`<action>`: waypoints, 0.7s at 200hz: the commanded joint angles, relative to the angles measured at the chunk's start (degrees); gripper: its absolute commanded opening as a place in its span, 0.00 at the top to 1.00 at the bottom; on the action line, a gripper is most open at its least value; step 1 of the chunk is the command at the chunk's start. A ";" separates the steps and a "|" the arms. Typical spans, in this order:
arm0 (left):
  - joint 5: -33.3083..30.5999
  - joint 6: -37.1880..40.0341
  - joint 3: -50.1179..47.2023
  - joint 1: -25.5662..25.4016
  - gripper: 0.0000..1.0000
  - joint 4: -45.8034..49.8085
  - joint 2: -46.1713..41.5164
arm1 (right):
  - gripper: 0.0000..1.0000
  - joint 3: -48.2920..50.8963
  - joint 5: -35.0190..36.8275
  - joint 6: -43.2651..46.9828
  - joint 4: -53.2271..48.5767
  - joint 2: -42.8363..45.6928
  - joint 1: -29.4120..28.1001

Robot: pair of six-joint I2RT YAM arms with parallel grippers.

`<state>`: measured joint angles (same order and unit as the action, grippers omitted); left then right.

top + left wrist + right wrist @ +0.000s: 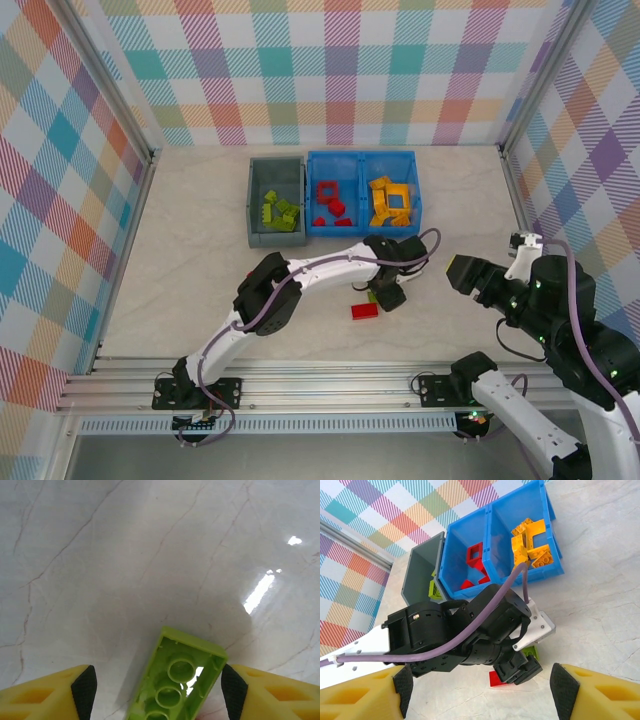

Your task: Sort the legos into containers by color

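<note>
1. Grey bin, leftmost on the bench: holds the lime green legos.
2. Blue bin, just beside it: red legos in the left compartment, orange-yellow legos in the right.
3. Red brick: loose on the bench.
4. Left jaws: parted around an upturned green brick, not clamped, with a gap on one side.
5. Right jaws: wide open, empty.

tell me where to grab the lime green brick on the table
Its two long side walls, from straight above: the lime green brick lies hollow side up, lengthwise between the open pads of the left gripper, flat walls facing them.
</note>
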<state>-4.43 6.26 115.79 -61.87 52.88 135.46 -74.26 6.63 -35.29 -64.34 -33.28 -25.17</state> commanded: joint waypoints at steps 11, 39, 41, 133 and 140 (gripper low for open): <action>0.11 0.52 2.30 0.43 0.35 3.13 2.23 | 0.26 -0.10 -0.26 -0.69 0.53 -0.65 0.01; 1.32 0.12 2.16 0.40 0.41 3.96 2.39 | 0.27 0.06 -0.04 -0.83 0.42 -0.95 0.03; 1.34 0.08 2.16 0.36 0.42 3.98 2.41 | 0.27 0.03 -0.04 -0.83 0.39 -0.90 0.03; -2.50 -4.28 -2.41 1.06 0.68 -1.67 -2.80 | 0.28 2.54 -2.21 -0.34 2.10 -2.43 0.02; -3.25 -5.19 -2.40 1.49 0.69 -1.90 -4.17 | 0.28 2.54 -3.12 0.13 2.49 -2.86 0.02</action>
<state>-4.21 3.97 114.59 -61.71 52.31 135.85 -72.69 5.98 -35.79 -63.88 -34.54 -25.17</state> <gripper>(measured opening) 0.335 0.723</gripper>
